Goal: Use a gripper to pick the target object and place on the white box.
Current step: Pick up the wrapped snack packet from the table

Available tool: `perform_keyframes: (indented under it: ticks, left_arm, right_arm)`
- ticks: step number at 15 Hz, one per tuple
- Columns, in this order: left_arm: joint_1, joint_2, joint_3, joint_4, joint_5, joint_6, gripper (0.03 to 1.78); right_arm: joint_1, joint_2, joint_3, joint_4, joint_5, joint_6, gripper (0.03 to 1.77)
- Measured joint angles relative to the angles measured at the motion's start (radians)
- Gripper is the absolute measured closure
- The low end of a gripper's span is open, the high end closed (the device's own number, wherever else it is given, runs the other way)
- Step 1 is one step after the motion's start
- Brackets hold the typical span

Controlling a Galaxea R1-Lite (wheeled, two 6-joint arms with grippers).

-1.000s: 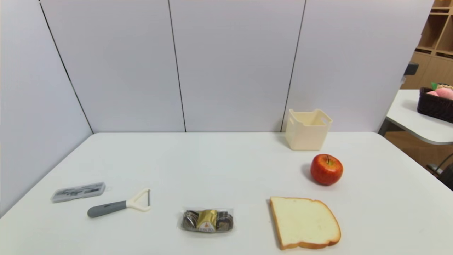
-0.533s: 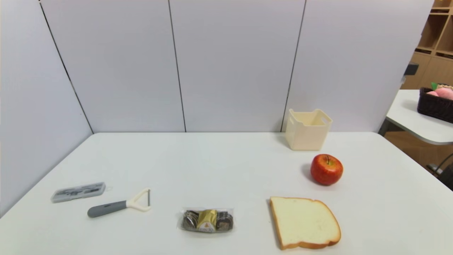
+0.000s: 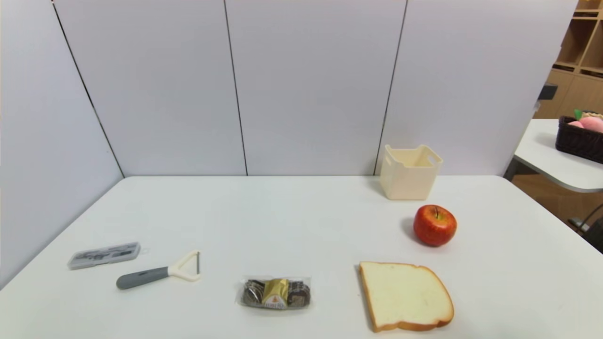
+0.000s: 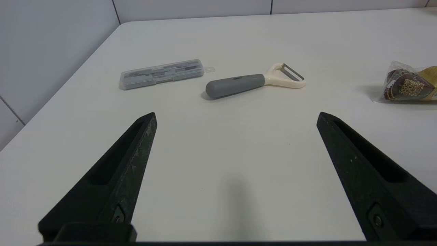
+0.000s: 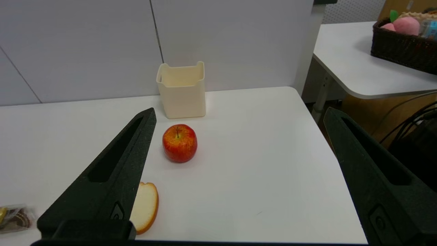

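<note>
The clear chocolate pack, gold in the middle and brown at both ends, lies flat near the table's front edge, left of centre; its end also shows in the left wrist view and the right wrist view. The cream-white box stands upright and empty at the back right. Neither arm appears in the head view. My left gripper hangs open low over bare table at the front left, the pack off to one side. My right gripper is open above the front right, nothing between its fingers.
A red apple sits in front of the box, a bread slice nearer the front. A peeler and a grey clear case lie at front left. A side table with a dark basket stands right.
</note>
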Motion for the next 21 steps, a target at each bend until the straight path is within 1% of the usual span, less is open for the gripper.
perform_keyframes:
  ticks: [2, 6, 10, 12, 15, 17, 19, 21]
  left_arm:
    - [0.0, 0.0, 0.0, 0.0, 0.0, 0.0, 0.12]
    - [0.0, 0.0, 0.0, 0.0, 0.0, 0.0, 0.12]
    - [0.0, 0.0, 0.0, 0.0, 0.0, 0.0, 0.12]
    - [0.0, 0.0, 0.0, 0.0, 0.0, 0.0, 0.12]
    - [0.0, 0.0, 0.0, 0.0, 0.0, 0.0, 0.12]
    - [0.0, 0.0, 0.0, 0.0, 0.0, 0.0, 0.12]
    - [0.0, 0.0, 0.0, 0.0, 0.0, 0.0, 0.12]
    - [0.0, 0.0, 0.0, 0.0, 0.0, 0.0, 0.12]
  right_arm:
    - [0.0, 0.005, 0.003, 0.016, -0.003, -0.011, 0.1]
    - [0.013, 0.007, 0.0, 0.091, 0.007, -0.016, 0.1]
    - [0.029, 0.011, 0.013, 0.104, 0.038, -0.024, 0.1]
    - [0.051, 0.011, 0.014, 0.15, 0.057, -0.06, 0.1]
    - [0.085, 0.019, -0.043, 0.289, 0.076, -0.129, 0.1]
    - [0.092, 0.041, -0.077, 0.361, 0.084, -0.168, 0.1]
    - [0.094, 0.066, -0.091, 0.378, 0.09, -0.201, 0.1]
    - [0.094, 0.093, -0.11, 0.384, 0.129, -0.229, 0.1]
